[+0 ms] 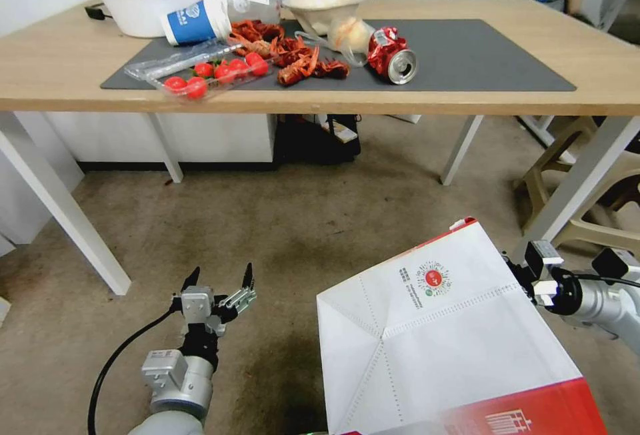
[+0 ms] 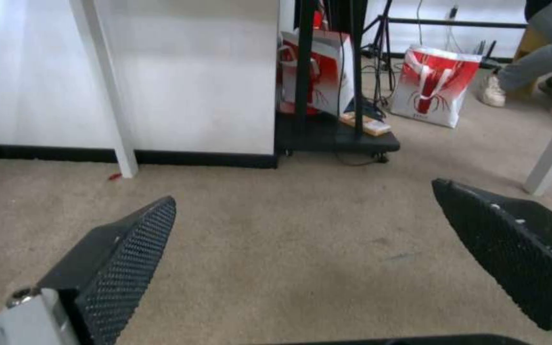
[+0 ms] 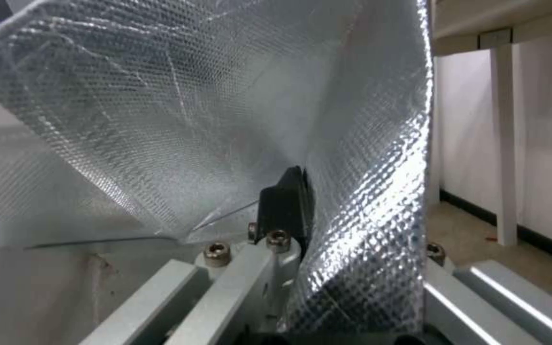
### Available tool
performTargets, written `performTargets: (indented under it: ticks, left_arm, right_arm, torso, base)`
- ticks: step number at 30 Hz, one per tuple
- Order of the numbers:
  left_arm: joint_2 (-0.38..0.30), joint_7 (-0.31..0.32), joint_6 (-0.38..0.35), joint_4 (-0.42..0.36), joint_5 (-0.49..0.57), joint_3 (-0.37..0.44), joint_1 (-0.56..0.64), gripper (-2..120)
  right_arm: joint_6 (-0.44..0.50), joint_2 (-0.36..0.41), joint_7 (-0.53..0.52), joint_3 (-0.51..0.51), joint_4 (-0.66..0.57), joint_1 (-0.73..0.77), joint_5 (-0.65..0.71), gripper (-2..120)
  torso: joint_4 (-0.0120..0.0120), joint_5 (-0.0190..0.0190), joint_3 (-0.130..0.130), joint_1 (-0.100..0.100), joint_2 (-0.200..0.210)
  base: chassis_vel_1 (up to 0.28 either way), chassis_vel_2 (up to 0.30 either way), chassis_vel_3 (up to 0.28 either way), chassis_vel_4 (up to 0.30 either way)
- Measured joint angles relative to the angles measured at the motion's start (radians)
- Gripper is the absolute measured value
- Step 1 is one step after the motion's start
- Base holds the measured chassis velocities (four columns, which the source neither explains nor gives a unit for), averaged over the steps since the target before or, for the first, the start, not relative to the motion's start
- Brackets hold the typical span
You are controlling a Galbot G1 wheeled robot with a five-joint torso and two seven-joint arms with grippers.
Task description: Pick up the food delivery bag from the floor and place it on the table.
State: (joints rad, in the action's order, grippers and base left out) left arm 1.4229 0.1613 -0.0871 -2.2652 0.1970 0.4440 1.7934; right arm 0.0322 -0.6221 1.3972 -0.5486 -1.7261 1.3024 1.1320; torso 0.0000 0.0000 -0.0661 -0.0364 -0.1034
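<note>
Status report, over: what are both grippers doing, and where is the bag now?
Right gripper shut on food delivery bag, bag tilted above floor. Left gripper open, empty, low. Table ahead, left half of mat cluttered.

Not much could be read. The bag (image 1: 440, 328), at lower right of the head view, carried a round red logo and lines of small print on its white side, all too fine to make out. The blue cup (image 1: 193, 21) at upper left bore white lettering, unreadable too.
</note>
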Motion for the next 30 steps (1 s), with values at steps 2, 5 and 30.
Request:
performTargets:
  ticks: [2, 5, 30]
  left_arm:
    - [-0.001, -0.004, -0.002, -0.005, 0.0, 0.002, 0.001, 100]
    - [-0.002, -0.003, -0.003, -0.008, 0.0, 0.005, 0.001, 100]
    - [-0.007, 0.001, -0.003, -0.012, -0.005, 0.0, 0.0, 100]
  right_arm:
    - [0.0, -0.001, 0.001, -0.003, 0.0, 0.004, 0.001, 0]
    - [-0.001, -0.004, 0.001, -0.006, 0.0, 0.008, 0.002, 0]
    - [-0.001, -0.011, -0.001, -0.047, -0.019, 0.052, -0.006, 0]
  torso:
    - [0.0001, 0.0, -0.007, -0.001, -0.008]
    - [-0.0001, 0.0, -0.018, -0.003, -0.022]
    - [0.0001, 0.0, -0.128, -0.036, -0.163]
  base:
    - [0.0, 0.0, 0.0, 0.0]
    - [0.0, 0.0, 0.0, 0.0]
    - [0.0, 0.0, 0.0, 0.0]
